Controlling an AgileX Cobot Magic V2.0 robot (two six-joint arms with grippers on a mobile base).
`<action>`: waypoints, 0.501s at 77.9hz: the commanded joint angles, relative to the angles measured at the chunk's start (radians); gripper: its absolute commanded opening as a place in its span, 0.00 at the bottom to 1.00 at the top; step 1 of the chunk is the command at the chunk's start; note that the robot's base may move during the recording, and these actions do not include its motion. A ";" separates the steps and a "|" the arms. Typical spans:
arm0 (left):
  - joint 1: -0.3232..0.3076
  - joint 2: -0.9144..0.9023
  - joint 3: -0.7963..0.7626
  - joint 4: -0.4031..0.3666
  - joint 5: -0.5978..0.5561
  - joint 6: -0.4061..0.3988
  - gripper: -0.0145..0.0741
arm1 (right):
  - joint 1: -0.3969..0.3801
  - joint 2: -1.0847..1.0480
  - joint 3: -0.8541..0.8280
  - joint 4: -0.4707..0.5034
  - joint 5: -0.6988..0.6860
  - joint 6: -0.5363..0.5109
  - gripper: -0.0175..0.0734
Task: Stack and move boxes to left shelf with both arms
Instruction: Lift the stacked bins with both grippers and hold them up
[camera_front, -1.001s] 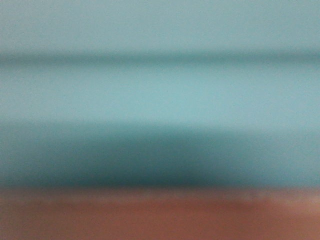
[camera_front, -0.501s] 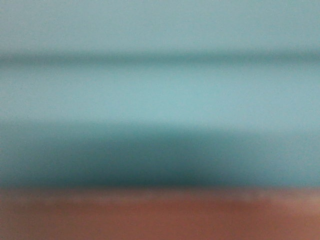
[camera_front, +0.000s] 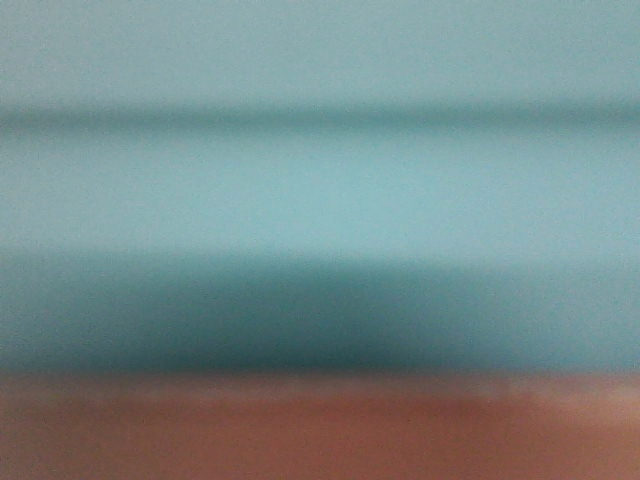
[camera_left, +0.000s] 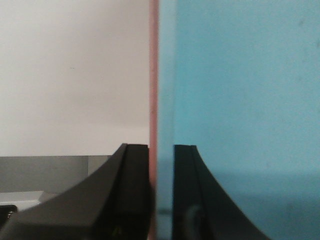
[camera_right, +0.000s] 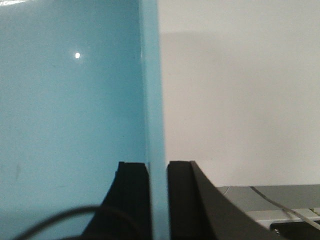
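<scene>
The light aqua box (camera_front: 320, 200) fills the blurred front view at very close range, with the salmon pink box (camera_front: 320, 430) as a band along the bottom. In the left wrist view my left gripper (camera_left: 161, 150) is shut on two nested walls, the pink box (camera_left: 153, 75) outside and the aqua box (camera_left: 240, 100) inside. In the right wrist view my right gripper (camera_right: 158, 165) is shut on the aqua box (camera_right: 70, 100) wall, one finger inside and one outside. The left shelf is out of view.
The white table top lies beside the boxes on the left and on the right. Low down there is a grey surface (camera_left: 45, 172) and, on the right, a grey surface with a thin cable (camera_right: 280, 197).
</scene>
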 joint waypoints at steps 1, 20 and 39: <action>-0.011 -0.029 -0.033 -0.020 0.069 -0.009 0.17 | -0.002 -0.034 -0.031 -0.052 0.027 0.000 0.25; -0.011 -0.029 -0.033 -0.020 0.069 -0.009 0.17 | -0.002 -0.034 -0.031 -0.052 0.027 0.000 0.25; -0.011 -0.029 -0.033 -0.041 0.069 -0.009 0.17 | -0.002 -0.034 -0.031 -0.052 0.027 0.000 0.25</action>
